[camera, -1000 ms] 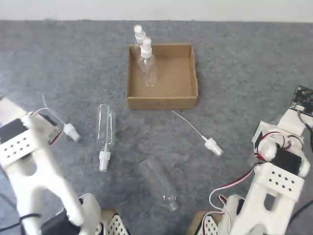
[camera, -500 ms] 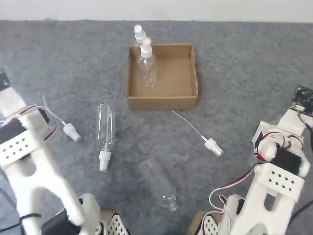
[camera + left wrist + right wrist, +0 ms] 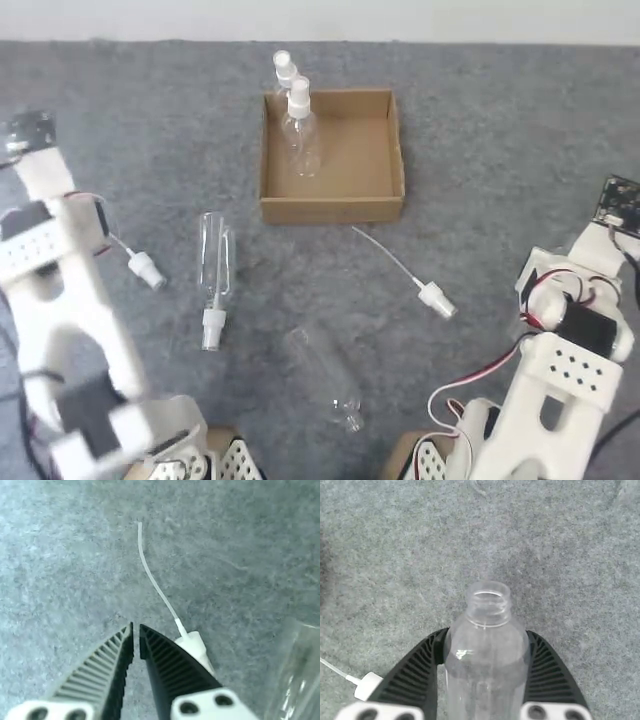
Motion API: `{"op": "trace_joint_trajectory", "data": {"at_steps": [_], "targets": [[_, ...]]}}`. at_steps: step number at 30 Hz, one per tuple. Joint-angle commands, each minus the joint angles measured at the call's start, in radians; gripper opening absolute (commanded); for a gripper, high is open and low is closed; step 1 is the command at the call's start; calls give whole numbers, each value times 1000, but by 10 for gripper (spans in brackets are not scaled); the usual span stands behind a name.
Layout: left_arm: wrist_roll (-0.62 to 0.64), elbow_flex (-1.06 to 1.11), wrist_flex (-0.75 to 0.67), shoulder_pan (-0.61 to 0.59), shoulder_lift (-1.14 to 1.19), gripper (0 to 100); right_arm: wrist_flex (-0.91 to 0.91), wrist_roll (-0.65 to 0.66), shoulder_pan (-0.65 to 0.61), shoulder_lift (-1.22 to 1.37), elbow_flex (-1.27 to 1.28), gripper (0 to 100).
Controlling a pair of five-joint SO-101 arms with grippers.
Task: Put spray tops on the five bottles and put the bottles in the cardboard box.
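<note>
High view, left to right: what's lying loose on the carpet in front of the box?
left spray top → capped bottle → uncapped bottle → right spray top

Cardboard box [image 3: 332,209] holding an upright capped bottle [image 3: 302,135], second capped bottle [image 3: 285,68] behind it, third capped bottle [image 3: 214,270], open bottle [image 3: 325,375], left spray top [image 3: 147,270], right spray top [image 3: 437,299] lying on surface [image 3: 500,150].

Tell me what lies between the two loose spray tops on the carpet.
In the high view, a capped bottle lies on its side between the left spray top and the right spray top; so does an uncapped bottle.
</note>
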Motion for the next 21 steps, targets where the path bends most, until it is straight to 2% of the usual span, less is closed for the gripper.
{"op": "trace_joint_trajectory", "data": {"at_steps": [1,10,21], "targets": [[-78,-229,54,6,176,13,-13,0,-18,-31,-14,93],[-176,-452,57,64,453,13,-13,0,-18,-31,-12,93],[-192,-611,54,71,666,13,-13,0,-18,-28,-12,93]]}}
